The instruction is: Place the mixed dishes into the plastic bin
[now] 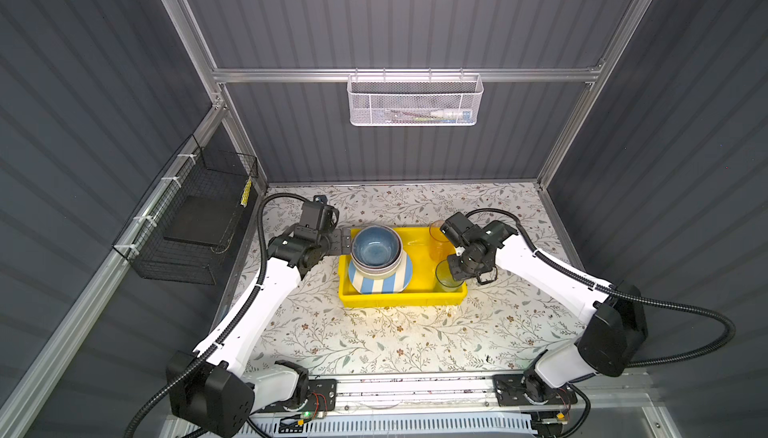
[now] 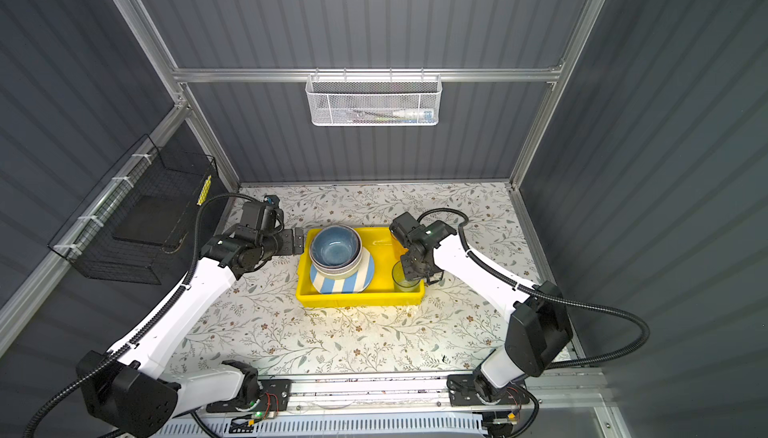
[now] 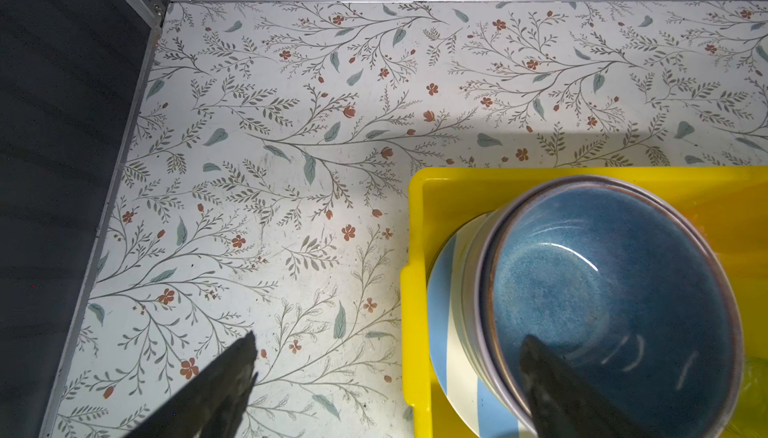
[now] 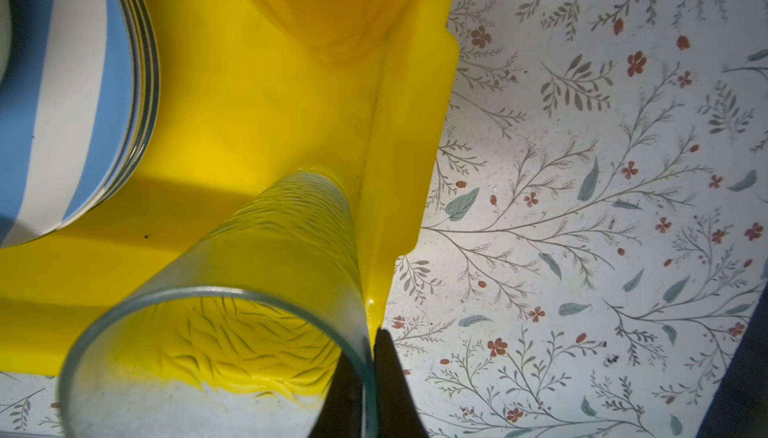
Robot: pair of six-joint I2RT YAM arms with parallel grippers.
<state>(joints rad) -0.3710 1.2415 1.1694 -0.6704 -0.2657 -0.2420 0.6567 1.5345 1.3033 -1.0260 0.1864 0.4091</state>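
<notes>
The yellow plastic bin (image 1: 399,299) (image 2: 357,301) sits mid-table. In its left half a dark blue bowl (image 1: 376,244) (image 3: 602,290) is nested in a lilac bowl (image 3: 478,290), on a blue-white striped plate (image 1: 380,285) (image 4: 62,103) that tops several plates. An orange tumbler (image 1: 437,233) (image 4: 324,7) stands at the bin's back right. My right gripper (image 1: 453,268) (image 4: 368,373) is shut on the rim of a clear tumbler (image 1: 448,281) (image 4: 249,290) in the front right corner. One finger is inside the glass and one outside. My left gripper (image 1: 345,241) (image 3: 392,352) is open at the bin's left rim, holding nothing.
A white mesh basket (image 1: 413,101) hangs on the back wall and a black wire basket (image 1: 195,219) on the left wall. The floral tabletop (image 1: 374,340) spreads around the bin. Grey walls close in the back and both sides.
</notes>
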